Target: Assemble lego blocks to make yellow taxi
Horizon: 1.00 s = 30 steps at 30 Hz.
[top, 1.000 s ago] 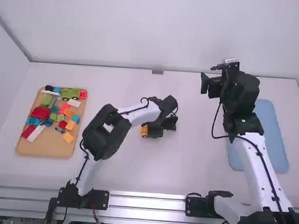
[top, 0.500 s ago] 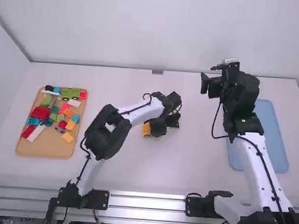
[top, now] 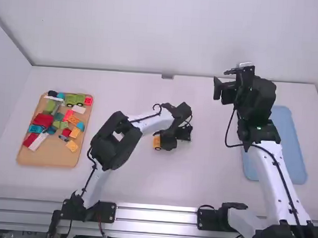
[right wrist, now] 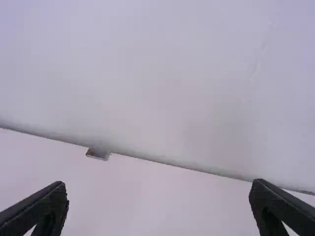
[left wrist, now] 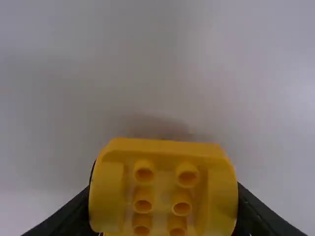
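Observation:
Over the middle of the table, my left gripper [top: 168, 142] is shut on a yellow block piece [top: 157, 142], which pokes out on its left side. In the left wrist view the yellow piece [left wrist: 162, 152] shows rows of round hollow studs, with the left gripper [left wrist: 163, 214] holding it from both sides; its lower part is cut off. My right gripper [top: 222, 81] stands open and raised toward the back right, far from the piece. Seen from its own wrist, the right gripper [right wrist: 158, 202] has nothing between its widely spread fingers.
On the left, a tan tray [top: 47, 158] holds several loose blocks in red, green, orange, blue and white, plus a green wheeled piece [top: 74, 100]. A blue tray [top: 294, 154] lies on the right, partly behind the right arm. A small grey bracket [top: 167, 76] sits at the table's back edge.
My left gripper has shifted slightly rightward and a little nearer the camera side, with the yellow piece moving along in it. The right arm has stayed still.

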{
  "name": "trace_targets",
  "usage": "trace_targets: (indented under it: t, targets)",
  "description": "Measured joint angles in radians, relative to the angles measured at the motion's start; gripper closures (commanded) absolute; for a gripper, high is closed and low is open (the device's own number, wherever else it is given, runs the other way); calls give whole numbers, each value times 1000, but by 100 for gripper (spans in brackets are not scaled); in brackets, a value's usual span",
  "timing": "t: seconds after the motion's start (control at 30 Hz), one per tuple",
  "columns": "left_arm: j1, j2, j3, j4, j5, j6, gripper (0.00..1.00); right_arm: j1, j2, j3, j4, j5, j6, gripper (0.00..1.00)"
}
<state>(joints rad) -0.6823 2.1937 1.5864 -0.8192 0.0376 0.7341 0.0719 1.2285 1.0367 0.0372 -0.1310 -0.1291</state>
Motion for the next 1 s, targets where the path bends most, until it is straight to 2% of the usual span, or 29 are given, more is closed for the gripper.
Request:
trace_targets:
  t: [0.03,0.07,0.1,0.17,0.2,0.23,0.27,0.5,0.77,1.0]
  targets:
    - [-1,0,-2,3,-6,-1,73,0,0,0,0,0,-3,2]
    - [0,0,-2,5,-8,0,59,0,0,0,0,1,-1,1]
    - [-1,0,-2,7,-9,0,51,0,0,0,0,-1,0,2]
    - [-1,0,-2,5,-13,6,24,0,0,0,0,0,-3,2]
    - [-2,0,-2,0,-12,3,20,0,0,0,0,0,-2,2]
    - [-2,0,0,-17,-13,7,7,0,0,0,1,-2,-2,2]
    - [-2,0,5,-38,-11,7,1,0,0,0,1,-4,-5,2]
    - [-2,0,93,-143,-11,0,1,0,0,0,0,-3,-2,2]
    - [7,0,276,-299,-48,-41,1,0,0,0,1,-1,-3,2]
    - [86,0,445,-325,-72,-105,1,0,0,0,0,-2,-2,2]
